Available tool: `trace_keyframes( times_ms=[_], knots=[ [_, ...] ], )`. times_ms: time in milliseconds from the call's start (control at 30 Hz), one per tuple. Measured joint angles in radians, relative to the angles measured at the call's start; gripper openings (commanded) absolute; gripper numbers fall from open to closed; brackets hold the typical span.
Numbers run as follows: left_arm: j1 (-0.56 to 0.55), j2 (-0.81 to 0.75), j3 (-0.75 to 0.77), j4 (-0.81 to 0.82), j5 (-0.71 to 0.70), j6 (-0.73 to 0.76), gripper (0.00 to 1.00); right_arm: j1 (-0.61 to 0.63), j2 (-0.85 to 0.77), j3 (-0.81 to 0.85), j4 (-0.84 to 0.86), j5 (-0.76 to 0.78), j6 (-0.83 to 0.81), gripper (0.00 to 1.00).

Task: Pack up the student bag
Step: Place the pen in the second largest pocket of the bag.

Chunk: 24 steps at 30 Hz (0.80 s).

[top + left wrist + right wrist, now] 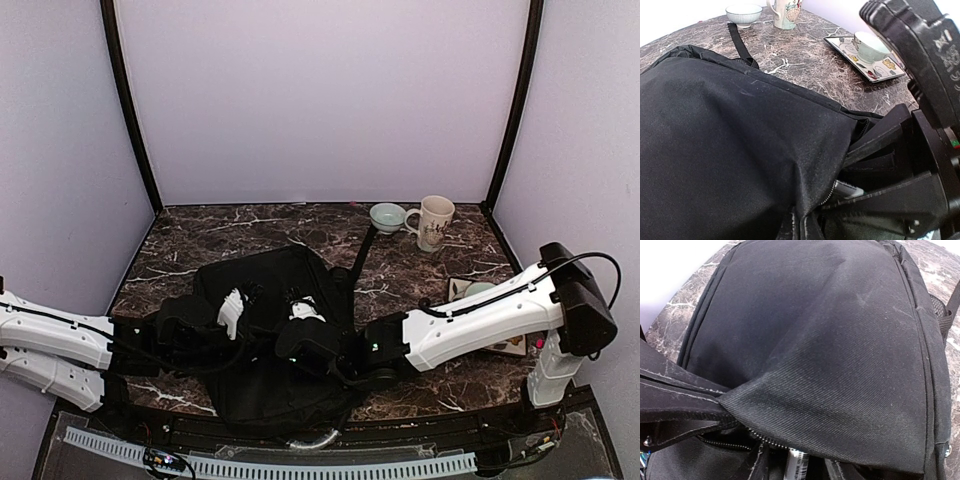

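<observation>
Student bag (272,275) lies flat on worktop (200,240), near-centre, btwn the 2 arms. Left gripper (232,312) is pressed together on the flap edge by the zip, holding the mouth up. Right gripper (305,312) is at the mouth; can't tell if spread. Fabric is soft and floppy, prob light, and sags w/o support. Best hold: zip hem or strap (362,250), not mid-panel.

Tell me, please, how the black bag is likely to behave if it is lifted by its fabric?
Probably floppy: the fabric of the student bag puckers where the left hand pinches it, so it would likely sag rather than hold shape. Its woven surface looks matte, so probably not slippery. Pushed, it may bunch rather than slide.
</observation>
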Motion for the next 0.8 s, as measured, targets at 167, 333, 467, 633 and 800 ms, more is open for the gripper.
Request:
trace_keyframes(
  times_ms=[167,333,467,633,800],
  knots=[
    [0.0,-0.007,-0.004,0.0,-0.002,0.0,0.0,0.006,-0.01,-0.003,0.014,-0.022,-0.007,0.47],
    [0.0,-0.008,-0.005,0.0,-0.002,0.0,0.0,0.043,-0.056,-0.005,0.013,-0.023,-0.013,0.48],
    [0.0,-0.008,-0.005,0.0,-0.002,0.0,0.0,0.093,-0.062,0.026,-0.029,0.01,0.002,0.36],
    [0.0,-0.009,-0.005,0.0,-0.002,0.0,0.0,0.134,-0.061,0.04,-0.089,0.053,0.055,0.15],
    [0.0,-0.018,-0.011,-0.001,-0.002,0.0,0.0,0.134,-0.056,0.04,-0.126,0.081,0.093,0.09]
  ],
)
